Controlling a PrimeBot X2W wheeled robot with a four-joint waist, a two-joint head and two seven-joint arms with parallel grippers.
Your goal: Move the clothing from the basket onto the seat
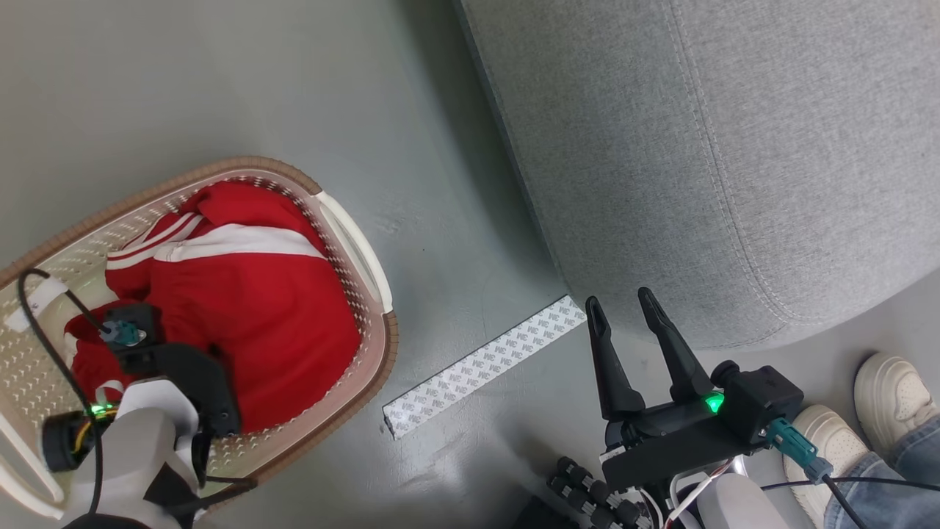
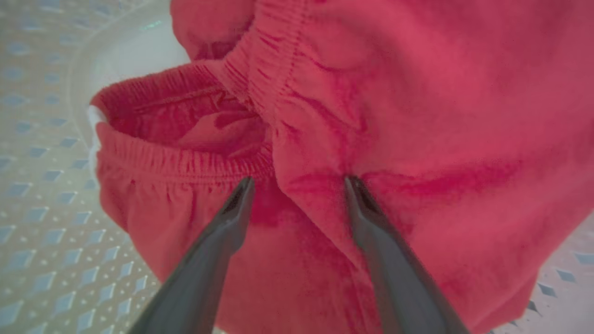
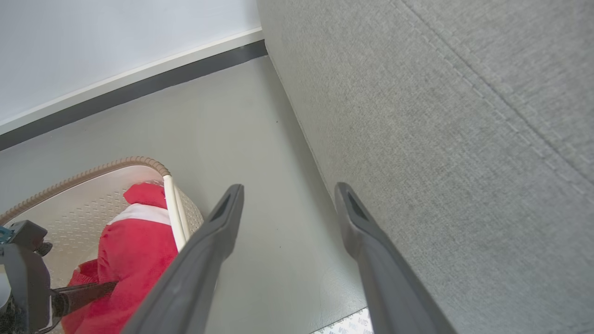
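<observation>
The left claw (image 2: 298, 180) is right down in the basket (image 1: 242, 163). Its two dark fingers stand apart, with their tips against the red clothing (image 2: 417, 116). A raised fold of the soft fabric sits between the tips, and nothing is clamped yet. In the left wrist view a gathered elastic waistband curves just beyond the left-hand finger, with the basket's perforated wall pale behind it.

All the clothing seen here lies heaped inside the basket, which stands on the grey floor (image 1: 440, 220). Its white bands run across the pile at the far end. None of it is on the seat (image 1: 734, 147).

The coming move turns on one relation. The fabric lies directly ahead of the left claw's fingertips and below its wrist, so closing on that fold looks like the next step. The seat lies to the robot's right, across a strip of bare floor marked by a strip of white tape (image 1: 485, 364).

The right claw (image 1: 619, 297) is apart and empty, pointing at the seat's rounded front edge. That arm is nearer the seat, and the left arm is nearer the clothing. A person's pale shoes (image 1: 888, 389) stand beside the right arm.
</observation>
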